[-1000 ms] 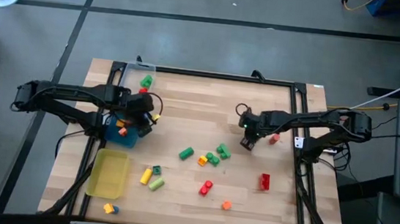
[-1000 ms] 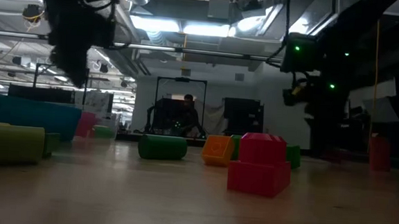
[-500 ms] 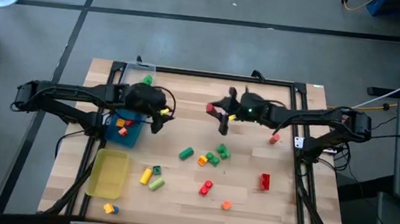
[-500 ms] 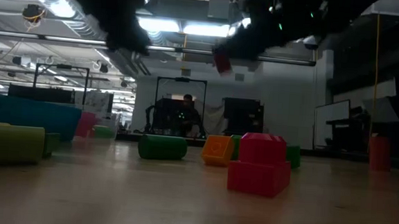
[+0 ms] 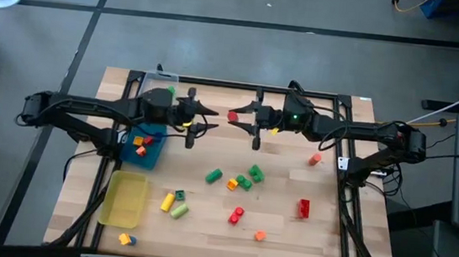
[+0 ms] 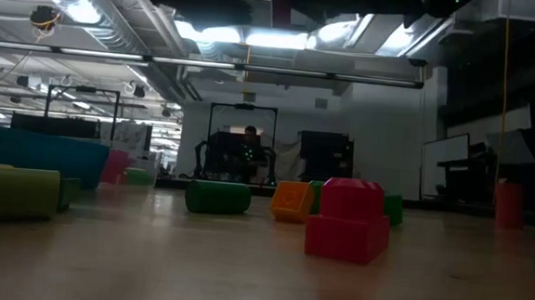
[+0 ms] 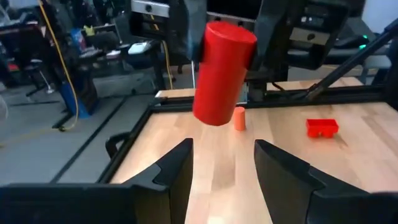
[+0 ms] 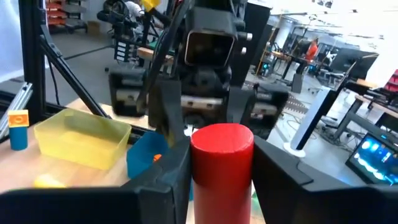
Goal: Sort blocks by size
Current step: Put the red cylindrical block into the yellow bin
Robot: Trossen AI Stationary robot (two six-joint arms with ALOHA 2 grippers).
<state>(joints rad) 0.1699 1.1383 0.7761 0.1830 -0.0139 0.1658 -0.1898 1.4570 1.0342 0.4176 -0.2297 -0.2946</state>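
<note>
Above the table's far middle my two grippers face each other, both pointing level. My right gripper [image 5: 237,119] is shut on a red cylinder block [image 5: 232,116]. My left gripper [image 5: 210,119] stands open a little short of it, fingers [image 7: 177,171] apart with nothing between them. In the left wrist view the red cylinder [image 7: 222,73] shows just beyond my left fingertips. Other blocks lie loose on the table: a green cylinder [image 5: 213,176], a red brick [image 5: 303,207], a red piece [image 5: 236,216] and an orange piece [image 5: 260,235]. My right gripper pinches the cylinder's curved side [image 8: 222,171] between its two fingers [image 8: 171,180]. The fingers come level from the table's right side and lie across the cylinder. It stands about upright, slightly tilted, its flat end [image 8: 222,138] up, lifted clear of the table.
At the table's left stand a blue tray [image 5: 147,156] holding a few blocks, a clear tray [image 5: 160,81] with a green block, and a yellow tray [image 5: 124,201]. A small orange block [image 5: 314,159] lies at the right. A black frame runs around the table.
Both grippers have risen and tipped from pointing down to level. My right gripper has swung toward the table's left and far edge with the red cylinder. My left gripper has gone from over the blue tray toward the right, and now faces the cylinder.
</note>
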